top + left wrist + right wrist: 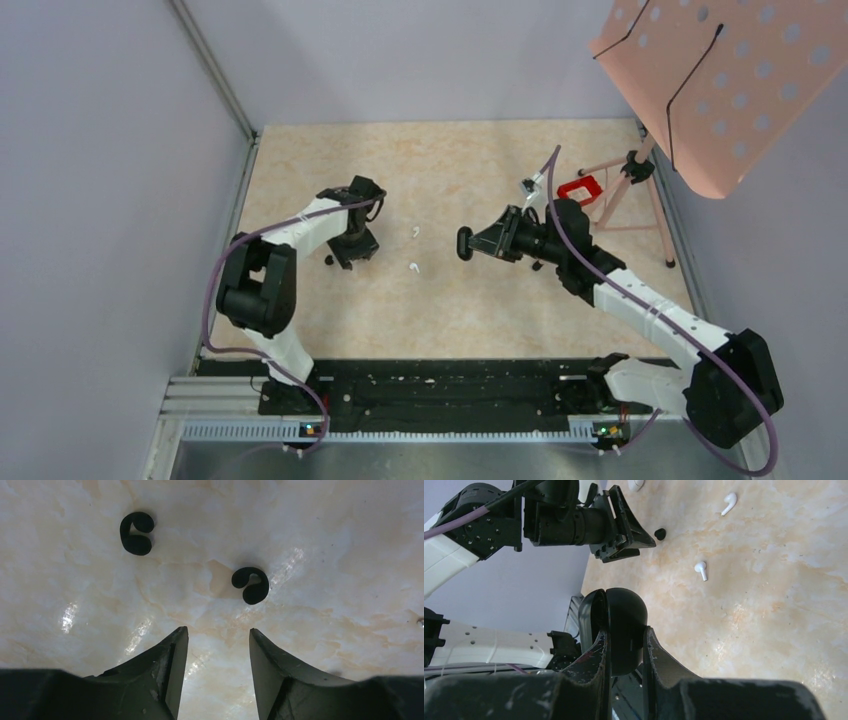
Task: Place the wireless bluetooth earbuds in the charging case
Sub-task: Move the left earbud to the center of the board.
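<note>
- Charging case [621,617], black with its lid ajar, is pinched between the fingers of the right gripper [626,632] above the middle of the table [480,320]; its long side runs far-to-near.
- Left gripper [218,640] is parted and empty, over the black earbuds [136,533] toward the left edge.
- White earbuds [701,570] lie mid-table, stems angled differently.

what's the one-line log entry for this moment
left gripper: open, by black earbuds | right gripper: shut on charging case | white earbuds: loose on table

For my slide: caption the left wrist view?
Open left pincer poised over two black earbuds on the marbled table.
</note>
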Controlling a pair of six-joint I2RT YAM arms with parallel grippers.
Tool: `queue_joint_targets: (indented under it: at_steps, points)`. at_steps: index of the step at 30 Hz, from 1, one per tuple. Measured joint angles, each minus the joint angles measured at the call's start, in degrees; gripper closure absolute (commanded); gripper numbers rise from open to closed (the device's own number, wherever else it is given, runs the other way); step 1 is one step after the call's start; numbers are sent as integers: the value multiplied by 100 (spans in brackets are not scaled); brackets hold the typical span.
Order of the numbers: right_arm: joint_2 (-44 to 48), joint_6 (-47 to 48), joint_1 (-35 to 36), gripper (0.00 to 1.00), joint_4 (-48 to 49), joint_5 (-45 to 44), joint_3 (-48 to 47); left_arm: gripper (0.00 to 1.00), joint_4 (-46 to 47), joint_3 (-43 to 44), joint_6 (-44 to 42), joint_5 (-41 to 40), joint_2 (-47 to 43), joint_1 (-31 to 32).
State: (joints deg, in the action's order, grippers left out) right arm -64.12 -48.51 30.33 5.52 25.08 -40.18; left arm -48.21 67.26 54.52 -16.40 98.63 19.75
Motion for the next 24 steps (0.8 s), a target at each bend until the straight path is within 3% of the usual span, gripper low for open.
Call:
queue_joint_targets:
  at_steps: [14,24]
  points:
    - [151,52,0,100,-98,-44,-2,47,273,494,-140,-221,734,-131]
    - [162,52,0,100,-103,-61,0,51,520,496,-260,76,852,-116]
